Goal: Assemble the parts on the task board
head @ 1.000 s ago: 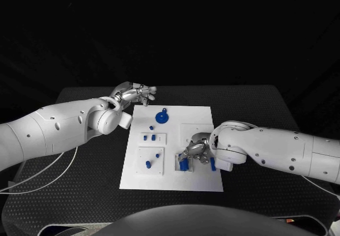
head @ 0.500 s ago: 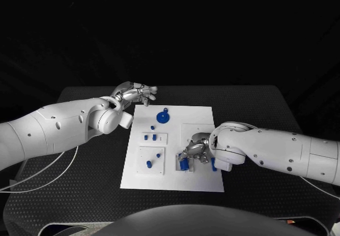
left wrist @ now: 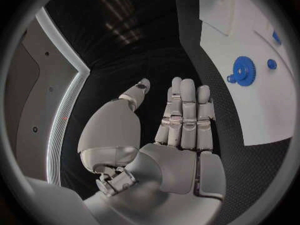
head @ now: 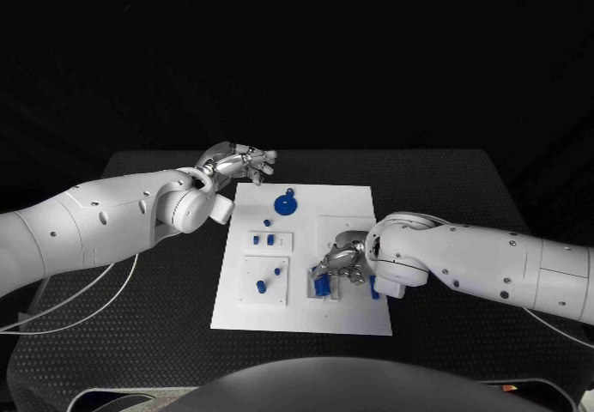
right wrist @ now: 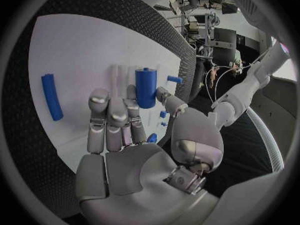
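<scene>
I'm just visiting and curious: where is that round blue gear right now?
In the head view the blue gear lies on the far part of the white task board, left of its middle, close to the left hand, which hovers beyond the board's far left corner.

One white task board (head: 350,202), one blue gear (head: 283,205), two hands, and several small blue parts I cannot count exactly

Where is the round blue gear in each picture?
Head view: the blue gear lies on the far end of the white task board, near the left hand.
Left wrist view: gear beyond the fingertips, on the board.
Right wrist view: not in it.
Shared landmark: the white board.
</scene>
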